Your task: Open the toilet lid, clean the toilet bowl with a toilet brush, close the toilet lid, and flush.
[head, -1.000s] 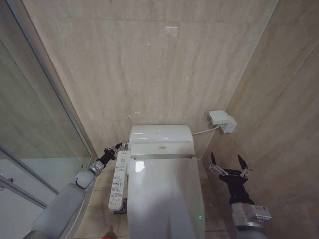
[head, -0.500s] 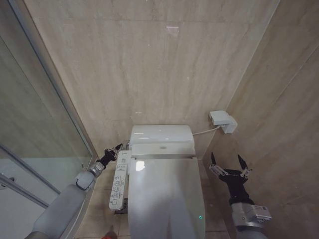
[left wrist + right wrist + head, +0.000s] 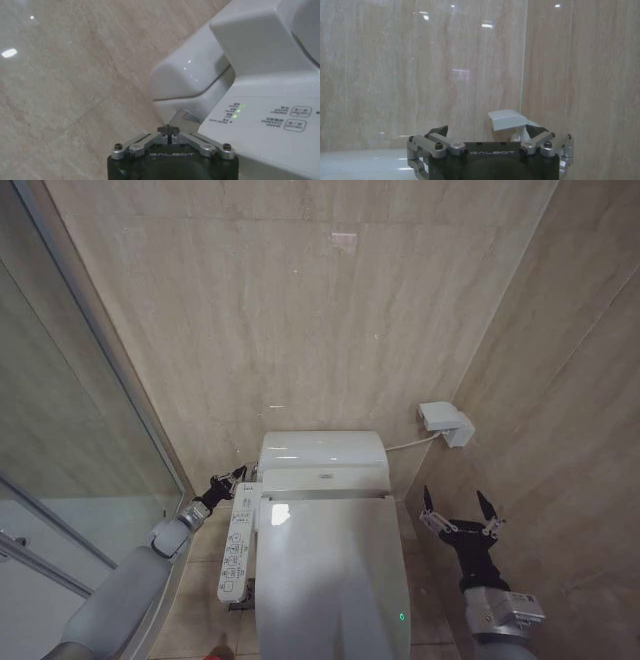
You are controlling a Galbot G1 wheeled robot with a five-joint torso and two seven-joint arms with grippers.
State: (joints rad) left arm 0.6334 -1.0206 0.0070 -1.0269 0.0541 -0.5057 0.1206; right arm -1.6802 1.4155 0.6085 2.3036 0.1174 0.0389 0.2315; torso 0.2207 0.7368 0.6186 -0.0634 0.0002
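The toilet lid point(image 3: 335, 570) lies shut, glossy white, and hides the toilet bowl. My left gripper point(image 3: 236, 474) is shut with nothing in it, and its tip sits at the left side of the white tank point(image 3: 322, 450). In the left wrist view, the shut left gripper point(image 3: 169, 130) points at a small chrome piece point(image 3: 187, 116) under the tank's point(image 3: 185, 82) side. My right gripper point(image 3: 455, 498) hangs open and idle right of the toilet, near the wall. A sliver of red point(image 3: 215, 656) shows on the floor at the bottom edge; the toilet brush itself is out of view.
A white control panel point(image 3: 237, 540) with buttons runs along the toilet's left side, its green lights point(image 3: 236, 110) lit. A white wall box point(image 3: 445, 423) with a cable sits right of the tank. A glass shower partition point(image 3: 70, 430) closes off the left. Beige tiled walls stand close behind and right.
My left gripper has shifted only very slightly beside the tank. The right arm has not moved.
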